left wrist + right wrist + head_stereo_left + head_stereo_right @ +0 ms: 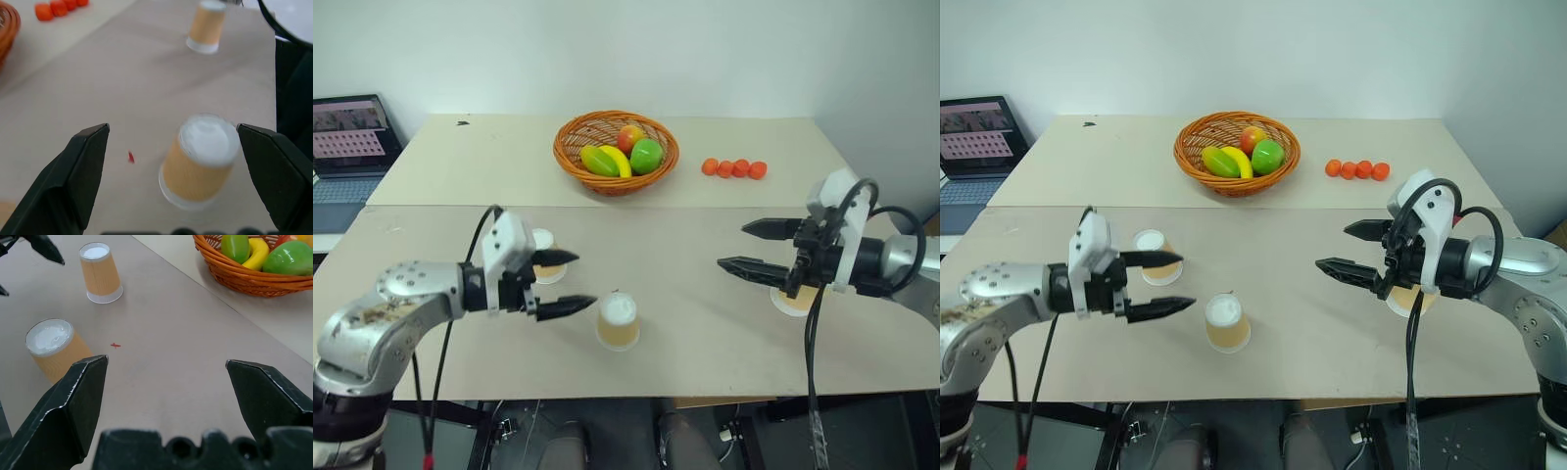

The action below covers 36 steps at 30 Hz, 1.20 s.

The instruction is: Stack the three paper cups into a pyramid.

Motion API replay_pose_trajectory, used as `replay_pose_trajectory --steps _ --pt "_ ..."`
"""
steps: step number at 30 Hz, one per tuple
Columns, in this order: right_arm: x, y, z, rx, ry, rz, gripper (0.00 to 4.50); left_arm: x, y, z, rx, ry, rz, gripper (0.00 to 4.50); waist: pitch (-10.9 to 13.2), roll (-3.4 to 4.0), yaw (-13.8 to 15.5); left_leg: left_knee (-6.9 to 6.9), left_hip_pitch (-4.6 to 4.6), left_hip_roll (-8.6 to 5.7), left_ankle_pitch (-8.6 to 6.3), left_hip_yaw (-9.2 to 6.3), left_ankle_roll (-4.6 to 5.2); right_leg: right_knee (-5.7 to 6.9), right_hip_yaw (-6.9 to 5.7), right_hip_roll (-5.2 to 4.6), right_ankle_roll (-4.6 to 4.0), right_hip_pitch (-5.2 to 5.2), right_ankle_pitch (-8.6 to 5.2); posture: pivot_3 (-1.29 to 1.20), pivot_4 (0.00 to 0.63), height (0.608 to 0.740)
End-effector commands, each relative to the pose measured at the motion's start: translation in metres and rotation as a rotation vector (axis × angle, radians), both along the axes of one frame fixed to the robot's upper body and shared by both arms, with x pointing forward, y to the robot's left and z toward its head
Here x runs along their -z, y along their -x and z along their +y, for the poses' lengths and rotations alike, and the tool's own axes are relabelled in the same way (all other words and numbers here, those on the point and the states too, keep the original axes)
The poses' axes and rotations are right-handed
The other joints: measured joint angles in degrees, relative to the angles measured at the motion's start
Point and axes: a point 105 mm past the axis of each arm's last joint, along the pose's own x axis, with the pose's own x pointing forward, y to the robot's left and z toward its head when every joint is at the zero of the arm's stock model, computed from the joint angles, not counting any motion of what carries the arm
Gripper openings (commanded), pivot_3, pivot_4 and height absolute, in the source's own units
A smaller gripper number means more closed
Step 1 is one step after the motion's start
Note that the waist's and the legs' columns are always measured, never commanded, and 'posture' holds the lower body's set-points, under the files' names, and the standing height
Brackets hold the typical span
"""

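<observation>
Three paper cups stand upside down and apart on the near table. One cup (618,321) is at the front centre. My left gripper (582,281) hangs open just left of it, and in the left wrist view this cup (200,164) sits close to one finger. A second cup (546,257) stands behind the left gripper, partly hidden by it. The third cup (798,297) is on the right, mostly hidden under my right gripper (732,245), which is open, empty and pointing toward the middle. There is no pyramid.
A wicker basket (612,183) of fruit sits on the far table, with a row of small orange balls (734,168) to its right. A laptop (347,147) stands at the far left. The table's front edge runs just below the centre cup.
</observation>
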Motion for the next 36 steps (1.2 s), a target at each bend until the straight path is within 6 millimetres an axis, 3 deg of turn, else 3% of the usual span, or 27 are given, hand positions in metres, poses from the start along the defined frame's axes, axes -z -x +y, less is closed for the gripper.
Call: replay_pose_trajectory --steps 1,5,11,16,23,26,31,36 --pt "-0.013 0.000 -0.001 -0.004 0.011 -0.071 4.50 0.001 0.013 -0.010 0.082 -0.027 -0.057 4.45 0.0 -0.01 0.2 0.01 -0.01 0.00 0.00 0.01 0.00 -0.01 0.00 -0.01 0.02 0.00 -0.02 0.00 0.150 0.734" --pt "-0.014 -0.001 -0.002 0.002 0.016 -0.077 4.50 0.005 0.012 -0.012 0.077 -0.007 -0.052 4.45 0.0 -0.01 0.6 0.02 -0.01 0.00 0.00 0.00 0.00 -0.02 -0.01 -0.01 0.05 0.02 -0.04 0.00 0.150 0.734" --pt "-0.015 -0.001 -0.002 0.005 0.014 -0.082 4.50 0.027 -0.003 -0.006 0.020 -0.047 -0.128 4.45 0.0 0.00 0.2 0.01 0.00 0.00 0.00 0.03 0.00 -0.03 0.01 0.00 0.00 0.01 -0.01 0.00 0.150 0.734" --pt "-0.016 0.013 0.006 -0.074 -0.014 -0.033 4.50 0.036 0.003 -0.019 0.067 -0.026 -0.142 4.45 0.0 -0.01 0.2 0.01 -0.02 0.01 0.00 0.04 0.00 -0.03 0.02 -0.01 0.01 0.01 -0.01 0.00 0.150 0.734" --pt "-0.013 0.038 0.015 -0.195 -0.052 0.073 4.50 0.042 -0.004 -0.023 0.053 -0.007 -0.151 4.45 0.0 -0.01 0.3 0.01 -0.02 0.02 0.00 0.04 0.00 -0.03 0.01 -0.01 0.01 0.03 -0.01 0.00 0.150 0.734" --pt "-0.013 0.038 0.014 -0.186 -0.045 0.071 4.50 0.058 -0.003 -0.023 0.083 -0.048 -0.129 4.45 0.0 0.00 0.3 0.01 0.00 0.01 0.00 0.04 0.00 -0.03 0.01 -0.01 0.05 0.05 -0.03 0.00 0.150 0.734" --pt "-0.014 0.038 0.014 -0.183 -0.049 0.066 4.50 0.061 -0.005 -0.022 0.080 -0.039 -0.139 4.45 0.0 0.00 0.2 0.01 0.02 0.03 0.00 0.05 0.00 -0.02 0.02 0.00 0.05 0.05 -0.04 0.00 0.150 0.734" --pt "-0.017 0.039 0.011 -0.156 -0.018 0.058 4.50 0.064 -0.012 -0.040 0.120 0.016 -0.142 4.45 0.0 0.00 0.6 0.02 -0.01 0.01 0.00 0.06 0.00 -0.04 0.02 -0.02 0.05 0.06 -0.04 0.00 0.150 0.734"
